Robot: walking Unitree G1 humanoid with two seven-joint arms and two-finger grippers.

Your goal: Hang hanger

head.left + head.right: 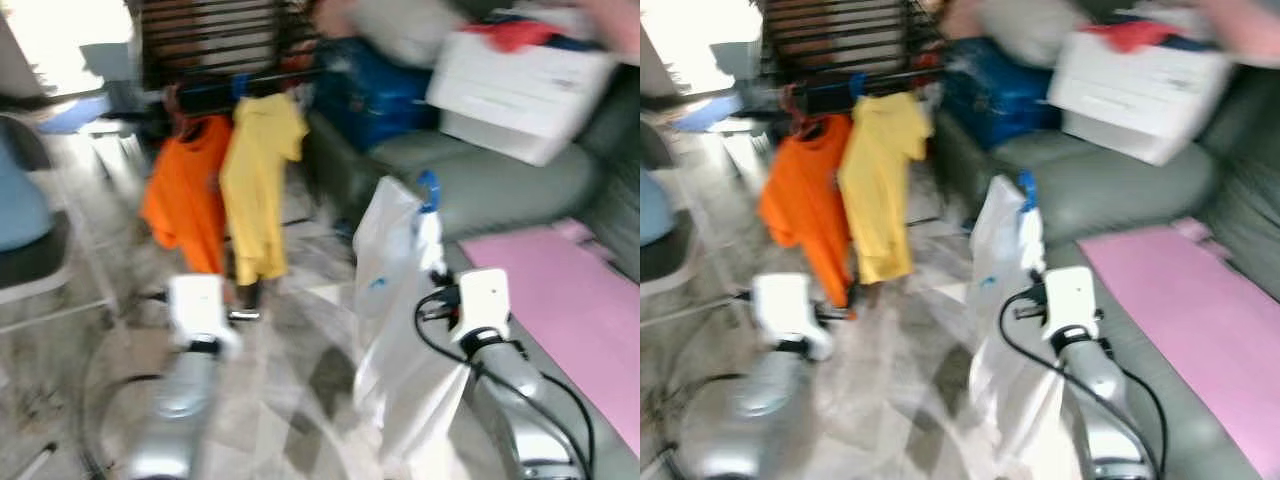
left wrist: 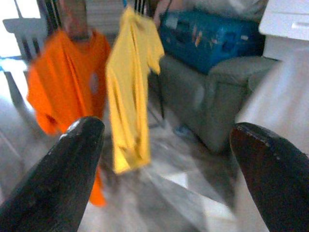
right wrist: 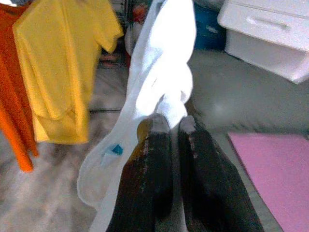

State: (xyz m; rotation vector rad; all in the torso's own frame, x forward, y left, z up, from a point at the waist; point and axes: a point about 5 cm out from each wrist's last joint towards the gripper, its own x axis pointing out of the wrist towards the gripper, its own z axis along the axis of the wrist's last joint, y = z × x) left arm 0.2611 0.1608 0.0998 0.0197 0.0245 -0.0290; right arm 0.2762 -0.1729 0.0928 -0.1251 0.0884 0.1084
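Carries a white garment (image 1: 400, 300) on a blue-hooked hanger (image 1: 428, 188), middle right of the head frames, clenched in the right hand (image 3: 173, 126). Fingers (image 3: 150, 159) pinched together on a fold of the white cloth, near its upper part, so that the rest hangs free below and does not drag much. Held up and forward, probably to keep the hook above the fabric and ready for the rail. Right forearm rises from the lower right of the frame, wrist bent upward, cable looping beside it.

Rail (image 1: 250, 82) stands in the upper left centre of the head frames, well apart from the white garment. Already bears an orange shirt (image 1: 188, 190) and a yellow shirt (image 1: 258, 185), side by side and touching. Seems to leave space at the right of the yellow one, toward the grey sofa (image 1: 480, 180); likely the place for the new hanger.

Left hand (image 2: 166, 164) released, the two black fingers (image 2: 58, 179) wide apart and holding nothing, pointed toward the two shirts. Left arm lifted in the lower left of the frame, perhaps ready to help. Much blur in all views, so probably walking; hanging not yet done.
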